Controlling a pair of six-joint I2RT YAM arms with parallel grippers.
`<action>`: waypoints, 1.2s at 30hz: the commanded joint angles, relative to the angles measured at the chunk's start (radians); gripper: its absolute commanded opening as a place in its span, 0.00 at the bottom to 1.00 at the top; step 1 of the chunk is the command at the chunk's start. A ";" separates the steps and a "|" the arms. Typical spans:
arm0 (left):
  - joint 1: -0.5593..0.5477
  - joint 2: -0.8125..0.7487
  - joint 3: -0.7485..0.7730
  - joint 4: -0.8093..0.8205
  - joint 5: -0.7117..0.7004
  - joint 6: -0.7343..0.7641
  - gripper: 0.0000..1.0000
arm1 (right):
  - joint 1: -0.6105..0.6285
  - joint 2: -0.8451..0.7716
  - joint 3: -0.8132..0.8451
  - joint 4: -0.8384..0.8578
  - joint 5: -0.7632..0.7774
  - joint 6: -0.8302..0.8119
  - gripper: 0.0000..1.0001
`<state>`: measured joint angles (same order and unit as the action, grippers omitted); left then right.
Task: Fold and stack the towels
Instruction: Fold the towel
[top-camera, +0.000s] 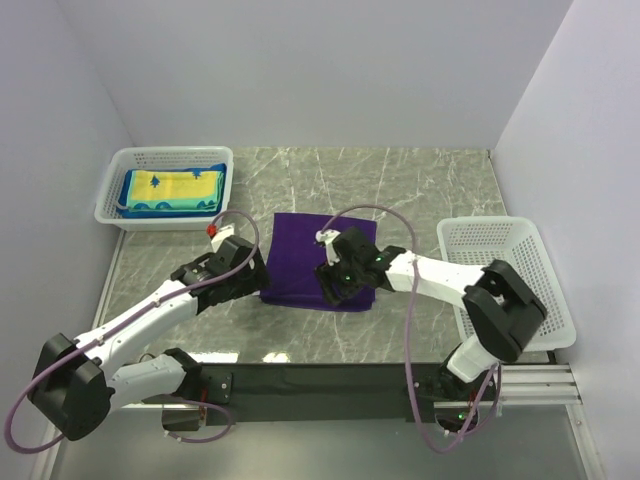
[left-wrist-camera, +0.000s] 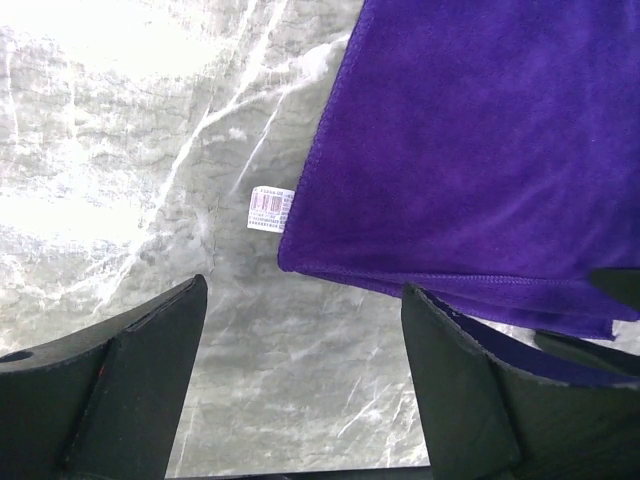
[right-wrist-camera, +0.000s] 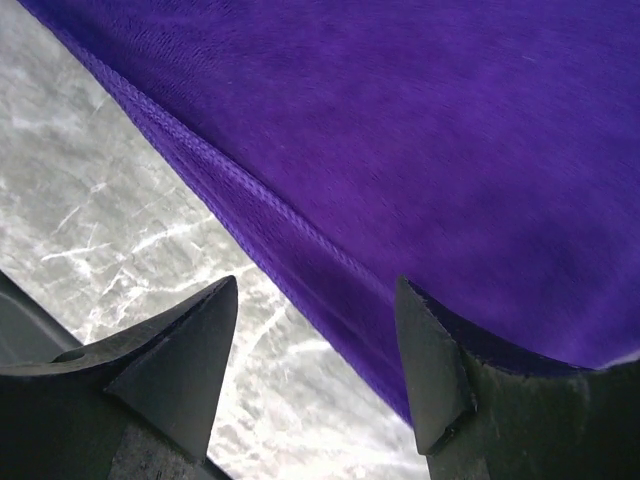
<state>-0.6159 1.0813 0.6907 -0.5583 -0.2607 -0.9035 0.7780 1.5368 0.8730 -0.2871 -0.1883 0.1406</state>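
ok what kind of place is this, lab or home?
Probably a lab robot cell, not a home: plain white walls around a marble-look tabletop, left arm and right arm mounted at its near edge, white mesh left basket and right basket.

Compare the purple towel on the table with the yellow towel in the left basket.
The purple towel lies on the marble table; the yellow towel sits inside the white basket at the far left. The purple towel is plain; the yellow towel has a blue border and small blue figures. The purple towel shows a broader face; the yellow towel shows as a narrower strip. Both are flat, rectangular cloths.
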 joint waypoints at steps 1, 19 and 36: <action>-0.001 -0.020 0.043 -0.041 -0.028 0.008 0.84 | 0.026 0.052 0.057 0.011 -0.042 -0.050 0.70; -0.002 -0.014 -0.011 0.000 0.026 -0.015 0.79 | 0.170 -0.030 -0.069 -0.055 -0.059 0.043 0.59; -0.041 0.173 0.110 0.090 0.113 -0.017 0.46 | -0.084 -0.333 -0.135 0.020 0.191 0.370 0.38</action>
<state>-0.6498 1.1866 0.7742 -0.5236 -0.1791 -0.9154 0.7845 1.2018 0.7494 -0.3264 -0.0296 0.4171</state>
